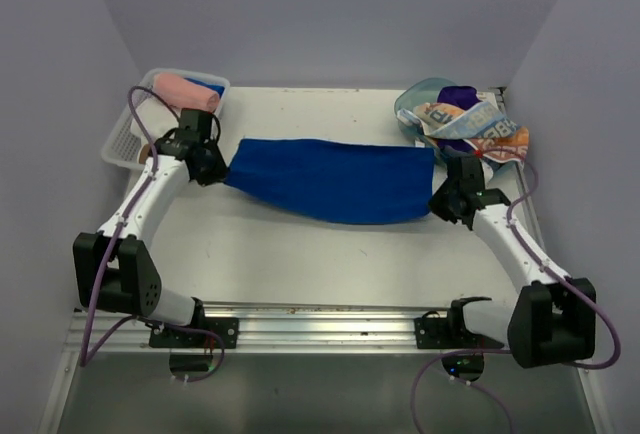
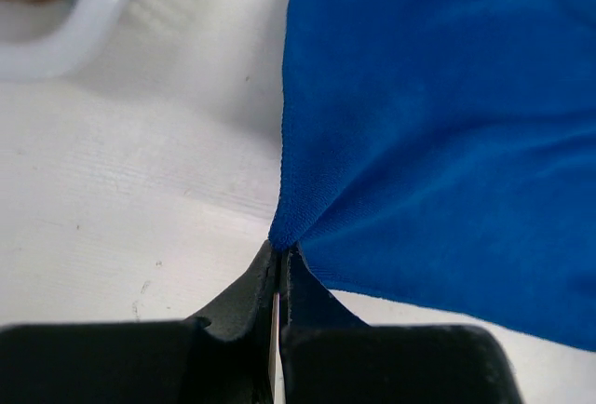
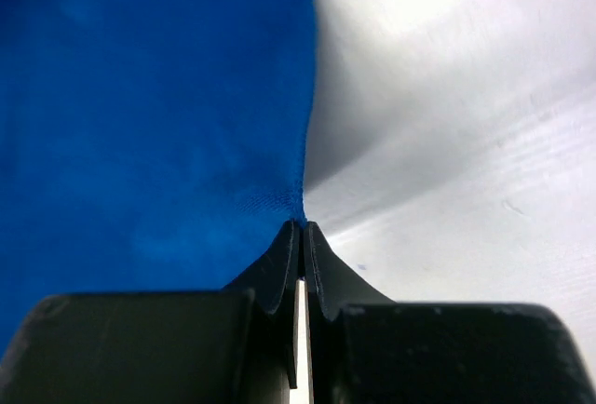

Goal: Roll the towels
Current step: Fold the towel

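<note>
Pale lavender walls [image 1: 330, 14] close in the white table [image 1: 320, 254] on three sides, and a metal rail [image 1: 320, 319] runs along its near edge. At the far left corner a white mesh basket [image 1: 122, 144] holds a rolled pink towel [image 1: 185, 91]. Just beside the basket, the left gripper [image 1: 215, 171] has its jaws pinched tight on the left corner of the blue towel [image 1: 330, 181]. The cloth puckers into the fingertips. The towel stretches across the middle of the table as a long band, its near edge sagging toward the surface. At its right corner the right gripper [image 1: 441, 201] is clamped on the fabric in the same way. Behind it, at the far right corner, a clear teal tub [image 1: 412, 106] holds a purple towel [image 1: 458, 96] and a printed towel [image 1: 485, 131] that spills over the rim.
</note>
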You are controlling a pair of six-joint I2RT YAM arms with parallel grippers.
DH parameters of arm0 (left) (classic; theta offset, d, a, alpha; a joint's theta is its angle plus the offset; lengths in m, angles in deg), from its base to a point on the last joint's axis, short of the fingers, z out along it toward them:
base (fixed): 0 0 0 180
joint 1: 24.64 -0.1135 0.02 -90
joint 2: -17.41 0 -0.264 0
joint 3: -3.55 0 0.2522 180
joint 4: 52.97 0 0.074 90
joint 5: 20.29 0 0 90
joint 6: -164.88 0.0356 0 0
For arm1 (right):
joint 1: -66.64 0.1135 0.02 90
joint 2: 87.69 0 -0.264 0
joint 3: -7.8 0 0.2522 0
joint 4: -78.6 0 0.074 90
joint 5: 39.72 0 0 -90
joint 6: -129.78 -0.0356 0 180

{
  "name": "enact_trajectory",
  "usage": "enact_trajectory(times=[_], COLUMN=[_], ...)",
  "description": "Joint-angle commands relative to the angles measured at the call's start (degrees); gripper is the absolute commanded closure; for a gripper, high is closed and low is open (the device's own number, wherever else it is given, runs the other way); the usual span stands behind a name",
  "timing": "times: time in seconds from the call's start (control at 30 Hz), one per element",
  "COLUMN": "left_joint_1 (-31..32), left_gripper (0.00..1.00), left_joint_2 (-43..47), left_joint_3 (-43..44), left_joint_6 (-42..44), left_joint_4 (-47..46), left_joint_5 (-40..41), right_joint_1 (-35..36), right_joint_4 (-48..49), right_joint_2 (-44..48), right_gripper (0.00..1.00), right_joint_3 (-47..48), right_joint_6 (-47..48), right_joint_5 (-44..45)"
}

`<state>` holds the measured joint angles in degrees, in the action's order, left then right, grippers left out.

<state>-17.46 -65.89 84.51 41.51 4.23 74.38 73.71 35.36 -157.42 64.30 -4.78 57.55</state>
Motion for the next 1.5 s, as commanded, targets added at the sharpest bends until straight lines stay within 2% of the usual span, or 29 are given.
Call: enact_trajectory(times=[0.0, 0.1, 0.23, 0.57, 0.77, 1.07, 1.27, 1.37, 1.47], left_joint_1=[-0.68, -0.85, -0.85, -0.85, -0.85, -0.85, -0.76, -0.76, -0.76], left_gripper=[1.00, 1.00, 1.00, 1.00, 1.00, 1.00, 1.00, 1.00, 1.00], left_joint_2=[3.33, 4.12, 5.52, 10.97, 16.94, 28.89, 36.02, 38.83, 38.93], left_joint_3=[9.16, 15.32, 23.04, 28.42, 25.00, 22.19, 17.36, 13.93, 9.10], left_joint_6=[2.34, 3.74, 4.62, 4.45, 4.62, 2.78, 0.50, -0.38, -0.39], left_joint_4=[0.85, 1.90, 2.70, 2.17, 0.59, 6.64, 9.20, 8.68, 6.49], left_joint_5=[-0.36, -1.50, -2.38, -3.96, -5.81, -5.99, -4.93, -3.02, -0.10], right_joint_1=[-0.30, -0.48, -0.48, -0.48, -0.48, -0.48, -0.57, -0.48, -0.48], right_joint_4=[-5.32, -11.73, -14.38, -21.41, -26.68, -35.82, -43.11, -45.23, -42.87], right_joint_2=[5.57, 6.63, 8.65, 13.83, 17.96, 28.67, 33.26, 34.31, 34.41], right_gripper=[1.00, 1.00, 1.00, 1.00, 1.00, 1.00, 1.00, 1.00, 1.00], right_joint_3=[11.88, 20.59, 28.17, 40.48, 41.99, 44.70, 44.97, 43.75, 38.84], right_joint_6=[3.77, 6.14, 8.43, 9.92, 10.98, 10.46, 8.70, 7.29, 5.71], right_joint_5=[4.50, 5.56, 6.26, 6.80, 4.95, 2.84, 2.84, 1.87, 1.78])
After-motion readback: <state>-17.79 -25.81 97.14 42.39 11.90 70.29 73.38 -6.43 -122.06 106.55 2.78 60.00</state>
